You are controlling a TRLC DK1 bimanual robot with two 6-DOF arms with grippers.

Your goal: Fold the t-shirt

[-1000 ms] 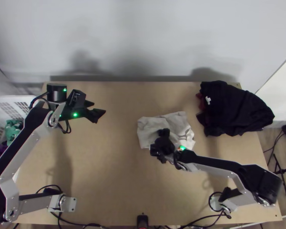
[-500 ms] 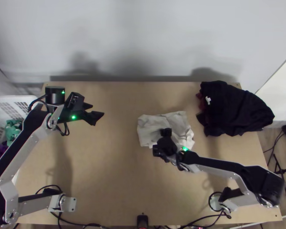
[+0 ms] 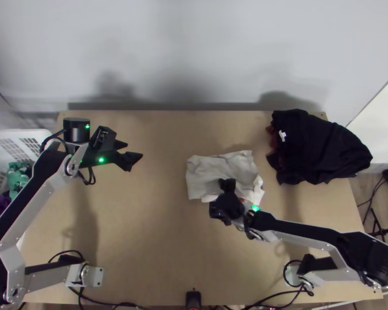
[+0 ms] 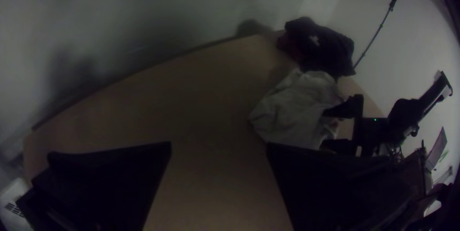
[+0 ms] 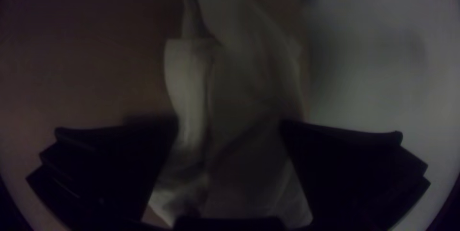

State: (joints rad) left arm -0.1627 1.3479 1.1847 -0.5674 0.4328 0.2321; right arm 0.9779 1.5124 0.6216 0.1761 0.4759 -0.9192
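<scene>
1 unreadable tag (image 3: 282,136) marks black clothes (image 3: 321,152); left pincer (image 3: 134,150) gapes, right pincer (image 3: 225,202) gapes at t-shirt (image 3: 212,171).

top view: high over the table (image 3: 168,248)'s near edge, steeply down, farthest off, takes in left arm (image 3: 35,207) and right arm (image 3: 308,230). left wrist view: lower, from left side, facing across toward light t-shirt (image 3: 207,178) and black clothes pile (image 3: 318,150); both shared with top. right wrist view: close over t-shirt, facing it; t-shirt common to all three.
</scene>
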